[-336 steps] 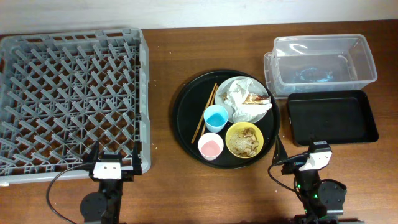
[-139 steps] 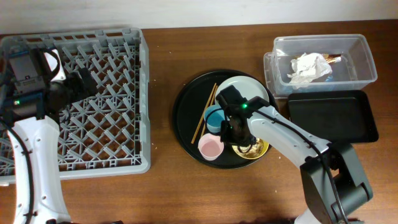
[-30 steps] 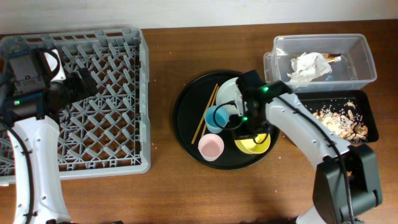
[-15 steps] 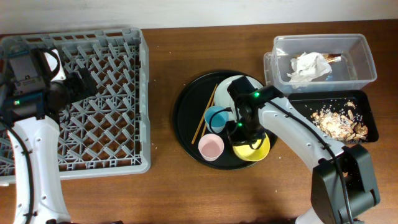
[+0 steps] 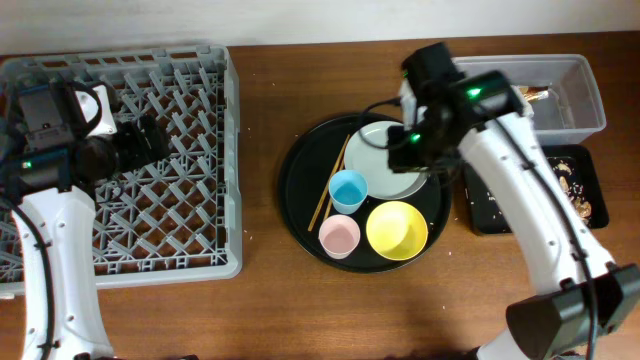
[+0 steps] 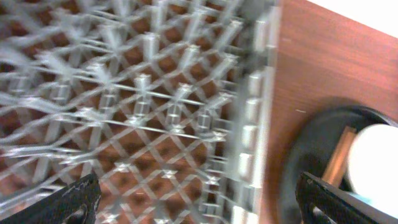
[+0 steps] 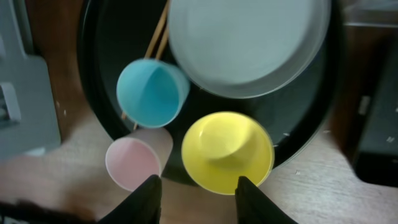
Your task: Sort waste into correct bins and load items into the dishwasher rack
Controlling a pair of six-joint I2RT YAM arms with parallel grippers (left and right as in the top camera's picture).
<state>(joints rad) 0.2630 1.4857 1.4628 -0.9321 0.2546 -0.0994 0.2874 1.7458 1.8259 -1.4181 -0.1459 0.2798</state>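
The yellow bowl (image 5: 397, 229) (image 7: 227, 151) sits empty on the round black tray (image 5: 300, 190), beside the pink cup (image 5: 339, 236) (image 7: 132, 163), blue cup (image 5: 348, 188) (image 7: 151, 93), grey-green plate (image 5: 385, 160) (image 7: 249, 43) and chopsticks (image 5: 330, 185) (image 7: 158, 31). My right gripper (image 5: 413, 140) (image 7: 198, 202) hangs open and empty high above them. The left gripper (image 5: 150, 140) (image 6: 199, 205) is wide open over the grey dishwasher rack (image 5: 230, 150) (image 6: 143, 112), holding nothing. Brown crumbs (image 5: 575, 190) lie in the black tray bin (image 5: 590, 215).
The clear tub (image 5: 580, 90) stands at the back right, and my right arm covers most of it and the left part of the black bin. Bare wooden table (image 5: 260, 300) runs along the front and between the rack and the round tray.
The right gripper opened and let go of the yellow bowl, which now rests on the round tray. That arm rose and swung back toward the tub. The left arm rose and moved over the rack.
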